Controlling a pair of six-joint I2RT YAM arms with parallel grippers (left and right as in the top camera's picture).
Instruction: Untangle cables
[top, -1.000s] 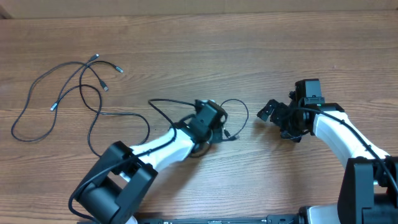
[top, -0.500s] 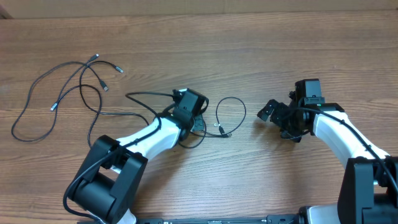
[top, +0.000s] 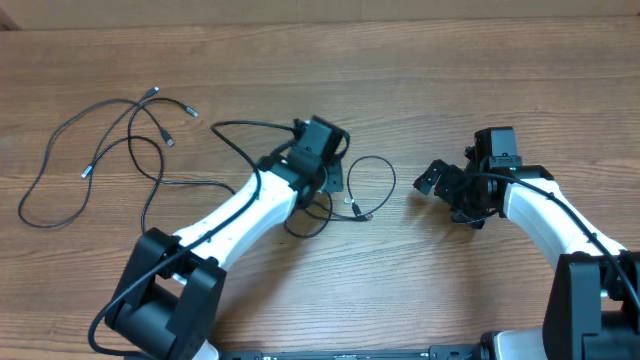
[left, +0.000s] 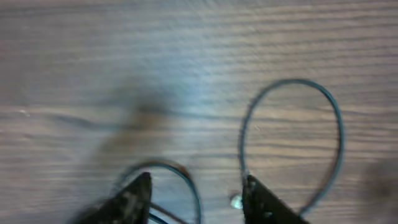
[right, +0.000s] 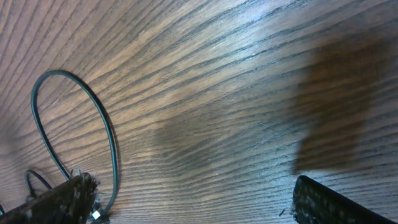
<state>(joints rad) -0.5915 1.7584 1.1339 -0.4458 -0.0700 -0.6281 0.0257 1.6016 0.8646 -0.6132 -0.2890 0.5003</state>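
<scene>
Several thin black cables lie looped at the left of the wooden table, their small plug ends spread apart. The left arm's own wire arcs to my left gripper. A small loop with a silver plug lies just right of that gripper. In the left wrist view the left gripper is open, a blurred cable curve lies between its fingers, and the small loop lies ahead to the right. My right gripper is open and empty, right of the loop.
The table's far edge runs along the top of the overhead view. The right wrist view shows the right gripper over wood grain, with the small loop by its left finger.
My left arm has swung left and then up away from me. The arm's own wire has shifted with it. The small loop has settled slightly left. The right arm has not moved.
</scene>
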